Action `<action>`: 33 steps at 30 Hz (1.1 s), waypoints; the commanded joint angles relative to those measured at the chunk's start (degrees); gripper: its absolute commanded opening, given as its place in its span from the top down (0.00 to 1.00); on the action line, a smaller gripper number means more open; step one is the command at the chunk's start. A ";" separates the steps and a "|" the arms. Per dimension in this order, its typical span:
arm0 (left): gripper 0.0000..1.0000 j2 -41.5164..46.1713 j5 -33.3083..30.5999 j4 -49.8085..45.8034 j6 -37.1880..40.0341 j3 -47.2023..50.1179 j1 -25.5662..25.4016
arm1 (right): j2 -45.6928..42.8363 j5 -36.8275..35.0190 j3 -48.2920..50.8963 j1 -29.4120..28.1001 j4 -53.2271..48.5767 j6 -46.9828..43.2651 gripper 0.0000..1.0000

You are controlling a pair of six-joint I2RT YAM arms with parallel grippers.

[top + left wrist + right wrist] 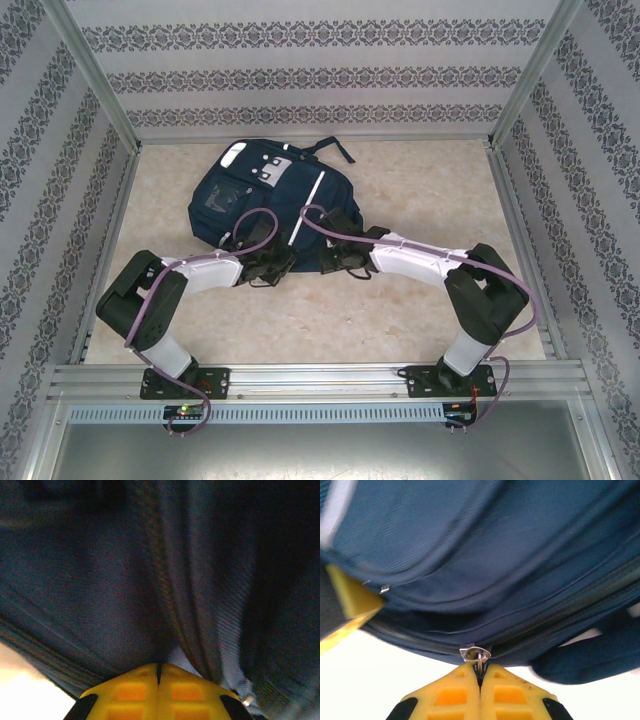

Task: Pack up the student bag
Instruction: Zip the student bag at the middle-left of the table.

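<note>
Two pincers pinch the near edge of the big blue student bag.
The student bag lies flat on the pale table, toward the back and a bit to the left, with its near edge facing the arms. The left pincer is closed tight on a fold of the student bag's blue cloth, right next to a zipper line. The right pincer is closed on the small silver zipper pull at the bag's edge.
</note>
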State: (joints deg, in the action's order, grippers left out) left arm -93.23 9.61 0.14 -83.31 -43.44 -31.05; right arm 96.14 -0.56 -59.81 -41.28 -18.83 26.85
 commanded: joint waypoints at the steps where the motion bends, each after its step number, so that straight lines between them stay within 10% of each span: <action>1: 1.00 -0.60 -4.58 -13.42 2.19 3.24 1.21 | -2.34 -4.31 2.00 5.25 -2.44 -3.85 1.00; 16: 0.90 1.33 1.19 -19.02 12.60 -7.70 -0.23 | -2.07 2.10 1.45 11.57 -0.97 -7.29 1.00; 25: 0.62 0.86 7.50 -11.60 -4.73 -12.37 -7.42 | -2.80 1.61 2.28 9.80 0.44 -5.79 1.00; 33: 0.36 -2.26 1.02 3.84 -19.01 -10.97 -10.03 | -3.74 1.87 4.23 8.85 2.38 -5.19 1.00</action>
State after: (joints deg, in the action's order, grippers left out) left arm -93.71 14.37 -3.86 -93.21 -55.24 -40.47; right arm 94.21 1.76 -57.19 -31.66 -16.21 20.86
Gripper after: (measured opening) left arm 0.638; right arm 0.065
